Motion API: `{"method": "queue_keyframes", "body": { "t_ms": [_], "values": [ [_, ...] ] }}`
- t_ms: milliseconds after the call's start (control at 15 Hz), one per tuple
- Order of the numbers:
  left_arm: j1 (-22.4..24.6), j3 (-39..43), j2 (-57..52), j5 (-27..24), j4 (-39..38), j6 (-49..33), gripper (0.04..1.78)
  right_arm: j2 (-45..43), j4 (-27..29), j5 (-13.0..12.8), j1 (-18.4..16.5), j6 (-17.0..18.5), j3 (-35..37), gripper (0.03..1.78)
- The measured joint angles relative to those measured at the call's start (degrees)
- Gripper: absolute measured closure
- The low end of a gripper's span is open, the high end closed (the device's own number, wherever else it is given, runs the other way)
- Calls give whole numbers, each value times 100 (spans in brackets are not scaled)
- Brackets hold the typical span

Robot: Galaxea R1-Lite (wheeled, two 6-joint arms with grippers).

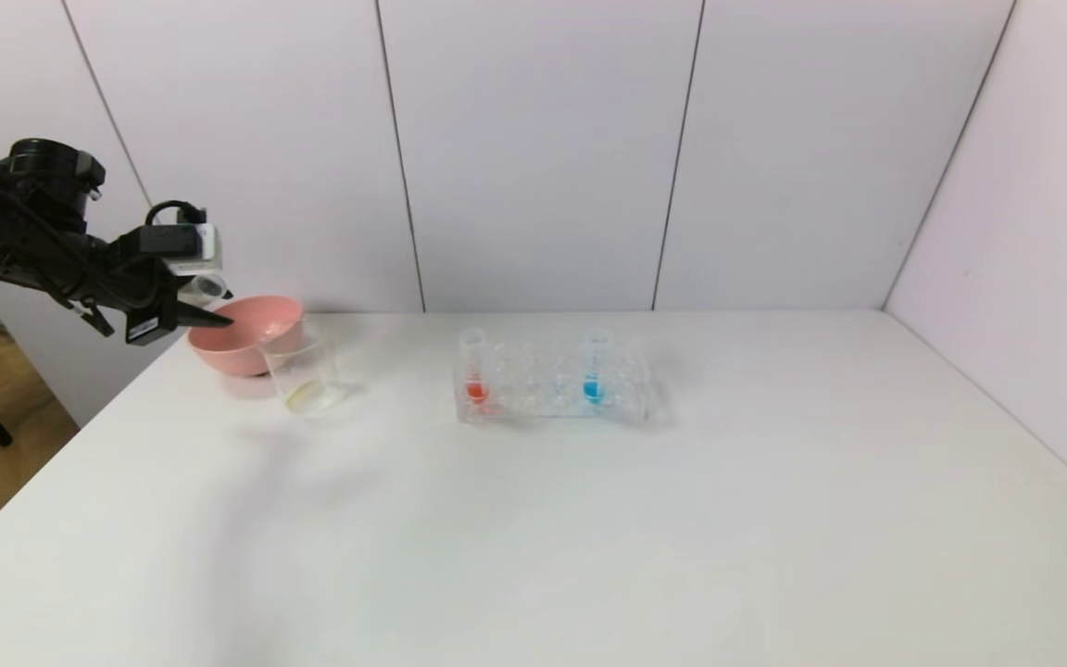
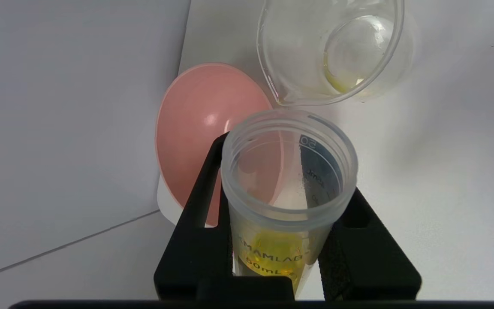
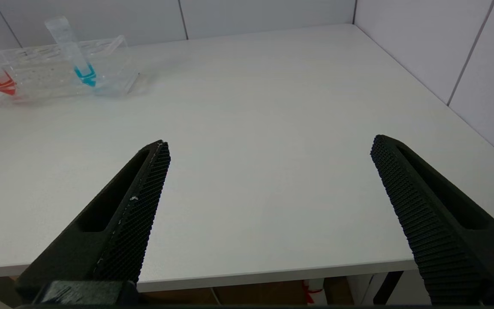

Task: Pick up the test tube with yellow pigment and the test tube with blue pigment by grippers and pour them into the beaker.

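My left gripper (image 1: 209, 313) hangs at the table's far left, above the pink bowl's rim and left of the beaker (image 1: 304, 375). It is shut on the test tube with yellow pigment (image 2: 287, 180), whose open mouth faces the beaker (image 2: 328, 51); yellow liquid sits low in the tube between the fingers (image 2: 200, 223). A thin yellowish film lies in the beaker's bottom. The test tube with blue pigment (image 1: 595, 366) stands upright in the clear rack (image 1: 543, 394), also visible in the right wrist view (image 3: 75, 56). My right gripper (image 3: 268, 146) is open and empty over the table's near edge.
A pink bowl (image 1: 242, 333) stands just behind and left of the beaker, touching or nearly touching it. A red-liquid tube (image 1: 475, 371) stands in the rack's left end. White walls close the back and right. The table edge drops off on the left.
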Motion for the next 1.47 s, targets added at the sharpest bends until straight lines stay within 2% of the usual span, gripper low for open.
{"method": "queue_keyframes", "body": {
  "t_ms": [800,1200,1467],
  "values": [
    [-201,-90,155,645,-55,684,128,0,0,0,0,2,0,10],
    [-389,-99,336,744,-490,920,128,0,0,0,0,2,0,10],
    [-491,-99,419,1078,-568,1045,128,0,2,0,0,2,0,10]
  ]
}}
